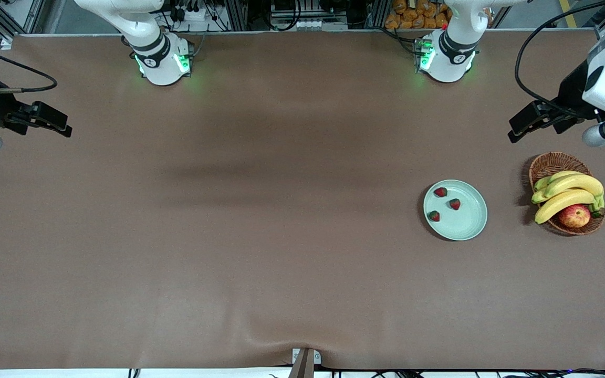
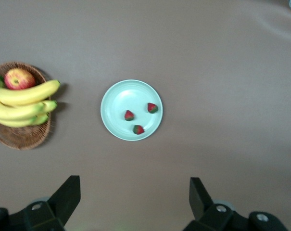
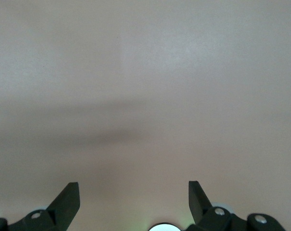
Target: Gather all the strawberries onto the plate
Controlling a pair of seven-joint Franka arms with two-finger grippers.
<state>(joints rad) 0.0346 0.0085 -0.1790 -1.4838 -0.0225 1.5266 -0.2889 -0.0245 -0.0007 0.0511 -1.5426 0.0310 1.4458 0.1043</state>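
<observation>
A: Where are the strawberries seen?

B: All three strawberries (image 1: 440, 192) (image 1: 455, 204) (image 1: 434, 216) are found lying on the plate (image 1: 468, 223), in the lower right part of the front view. They are set apart from one another, none touching, and are gathered on the part of the plate toward the right arm's end of the surface. In the left wrist view the same three berries (image 2: 129, 115) (image 2: 152, 108) (image 2: 138, 129) are shown on the plate (image 2: 119, 103), near the middle of that frame.

A: What is seen beside the plate?

B: A wicker basket (image 1: 549, 165) is placed on the brown surface (image 1: 229, 236) near the plate, toward the left arm's end, with a clear gap between them. Bananas (image 1: 570, 191) and an apple (image 1: 574, 216) are held in it.

A: And the claws?

B: The left claw (image 1: 515, 134) is held in the air at the right edge of the front view, over bare surface above the basket in the frame. In its own wrist view its fingers (image 2: 68, 195) are seen spread wide, with nothing between them. The right claw (image 1: 63, 128) hangs at the upper left edge of the front view, over bare surface, well apart from the plate. Its fingers (image 3: 68, 199) are likewise seen parted and empty.
</observation>
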